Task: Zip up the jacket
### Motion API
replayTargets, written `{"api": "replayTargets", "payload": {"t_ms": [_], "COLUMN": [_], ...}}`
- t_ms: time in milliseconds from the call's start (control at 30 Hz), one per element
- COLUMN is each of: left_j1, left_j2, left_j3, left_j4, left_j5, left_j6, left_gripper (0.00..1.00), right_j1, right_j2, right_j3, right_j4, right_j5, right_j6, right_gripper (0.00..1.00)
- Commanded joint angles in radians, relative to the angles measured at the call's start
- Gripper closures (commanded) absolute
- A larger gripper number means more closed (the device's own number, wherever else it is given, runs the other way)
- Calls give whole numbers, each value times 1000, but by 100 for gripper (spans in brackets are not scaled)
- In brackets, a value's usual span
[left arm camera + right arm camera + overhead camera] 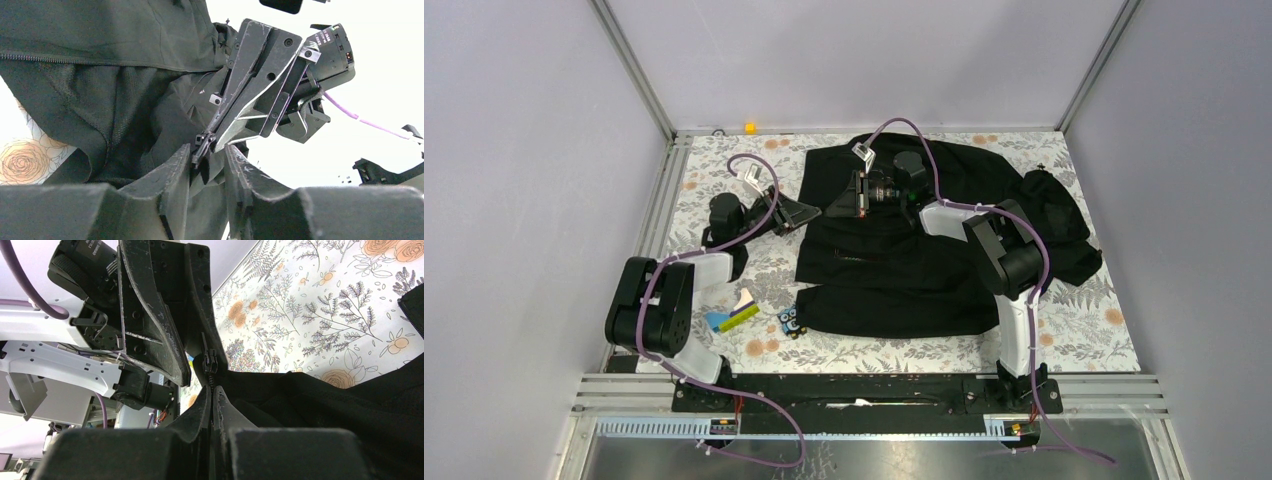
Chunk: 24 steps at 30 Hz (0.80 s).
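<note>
Near edge, 6 o'clock: both arm bases. Just beyond them, about 7 o'clock on the floral worktop [724, 190], lie a flat blue-and-yellow piece [732, 316] and a small dark toy [791, 323]. The toy sits just beside the jacket's near hem. Neither is involved.

Jacket [924, 270]: spread over the centre and 3 o'clock side of the worktop, reaching the 12 o'clock edge.

Both grippers meet at the jacket's 9 o'clock edge, in its far half.
- Right gripper [212, 399]: fingers pressed together on the zipper tape, just under the slider [209, 360].
- Left gripper [207, 160]: fingers a little apart, with fabric and the slider at the tips between them. Cannot tell whether they bear on it.

Progress (judgement): early. The slider looks to be near the start of the track. A long run of teeth [50, 57] lies single and unjoined. Left to do: draw the slider along nearly the whole front.
</note>
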Motion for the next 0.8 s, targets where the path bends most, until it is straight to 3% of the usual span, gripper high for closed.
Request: {"api": "replayTargets", "payload": {"t_ms": [0, 133, 200, 267, 333, 400, 567, 767], "left_j1": [-2, -1, -1, 0, -2, 2, 1, -5], "left_j2": [19, 32, 27, 21, 24, 45, 68, 109], "left_j3": [-13, -5, 7, 43, 111, 151, 115, 63], "left_j4": [137, 126, 38, -117, -432, -595, -616, -535], "left_j5": [26, 18, -5, -52, -140, -184, -197, -210], "left_j6": [-43, -43, 4, 76, 181, 220, 193, 115], "left_gripper": [73, 85, 91, 100, 100, 100, 100, 100], "right_j1": [12, 15, 15, 20, 25, 31, 34, 43], "right_j2": [5, 2, -1, -6, -8, -2, -14, 57], "right_j3": [29, 23, 23, 23, 25, 45, 134, 351], "right_j4": [58, 58, 45, 13, -33, -108, -425, -695], "right_j5": [-16, -3, 11, 30, 71, 104, 324, 475], "right_j6": [8, 6, 0, -19, -46, -89, -287, -478], "right_gripper": [100, 100, 100, 100, 92, 86, 61, 51]}}
